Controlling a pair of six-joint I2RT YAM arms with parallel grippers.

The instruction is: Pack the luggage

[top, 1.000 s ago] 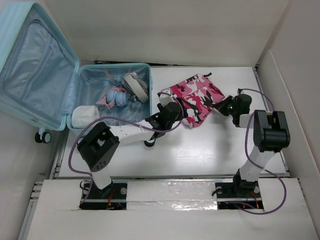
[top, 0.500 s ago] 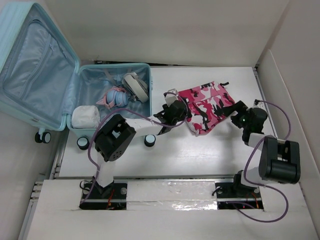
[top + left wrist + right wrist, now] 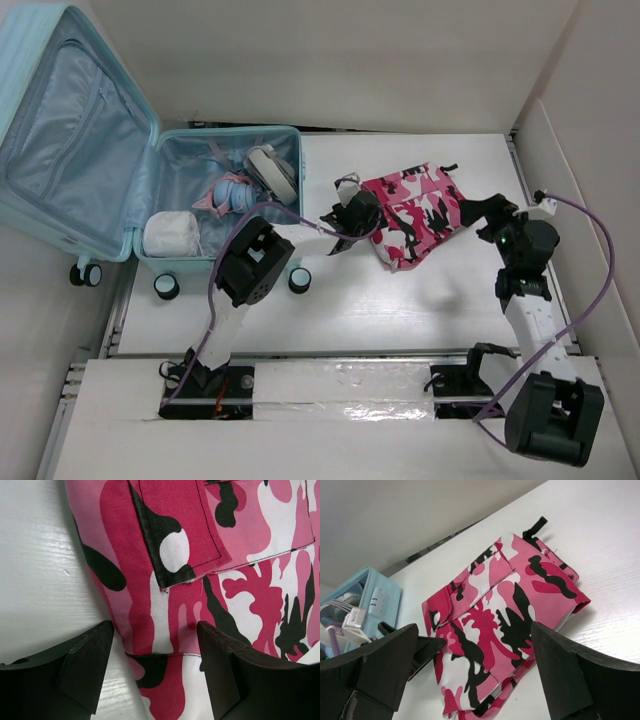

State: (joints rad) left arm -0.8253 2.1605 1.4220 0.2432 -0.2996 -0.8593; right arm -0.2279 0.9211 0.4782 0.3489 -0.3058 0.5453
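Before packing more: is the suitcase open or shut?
Open. The suitcase lid is swung back, its lining and base compartment exposed.

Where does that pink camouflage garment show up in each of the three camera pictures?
Top external: pink camouflage garment right of centre.
Left wrist: garment fills most of the frame.
Right wrist: garment in the middle.
Shared landmark: the white tabletop beneath it.

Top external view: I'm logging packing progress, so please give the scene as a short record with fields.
luggage: open, at the table's left end
inside luggage: white pouch, blue-pink item, grey-white item
camo garment: pink, folded, on the table, outside the luggage
left gripper: jaws open, over the garment's edge
right gripper: jaws open, holding nothing, facing the garment
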